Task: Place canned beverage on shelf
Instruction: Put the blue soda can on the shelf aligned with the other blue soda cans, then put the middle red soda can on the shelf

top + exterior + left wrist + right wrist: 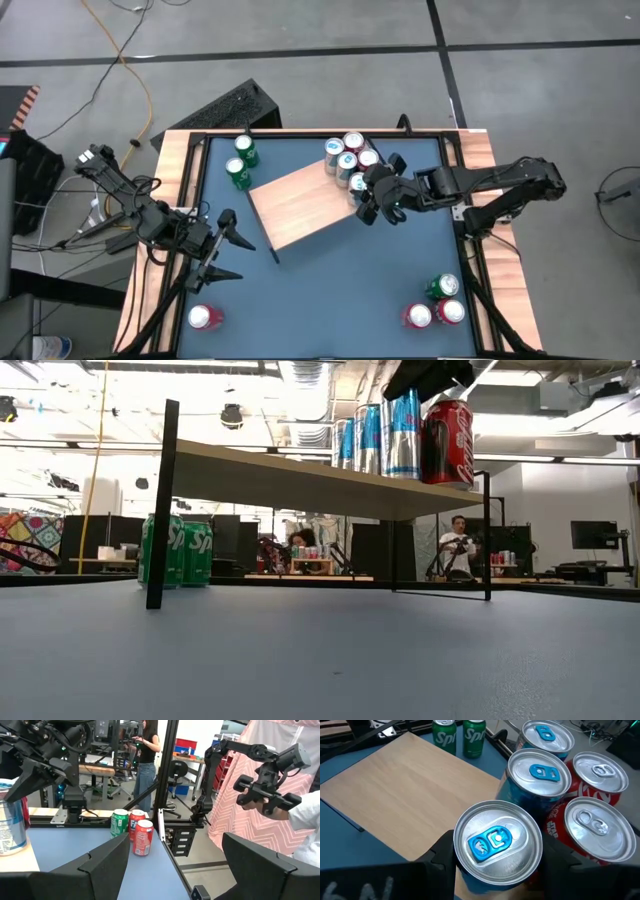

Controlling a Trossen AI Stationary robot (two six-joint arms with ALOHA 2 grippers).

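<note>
five cans (549,780) on shelf (300,205), two green beside

Five cans (347,158) clustered on shelf (300,205) right end; two cans (241,162) behind shelf's left.

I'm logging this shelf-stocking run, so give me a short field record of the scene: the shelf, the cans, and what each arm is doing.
shelf: light wood board on thin black legs, mid-table
cans on shelf: five clustered at its right end, blue-topped and red
right gripper: fingers on either side of a blue-tab can standing on the shelf beside the cluster
left gripper: open, holding nothing, at the table's left side
green cans: two on the table behind the shelf
front-right cans: two red, one green
front-left can: one red
</note>
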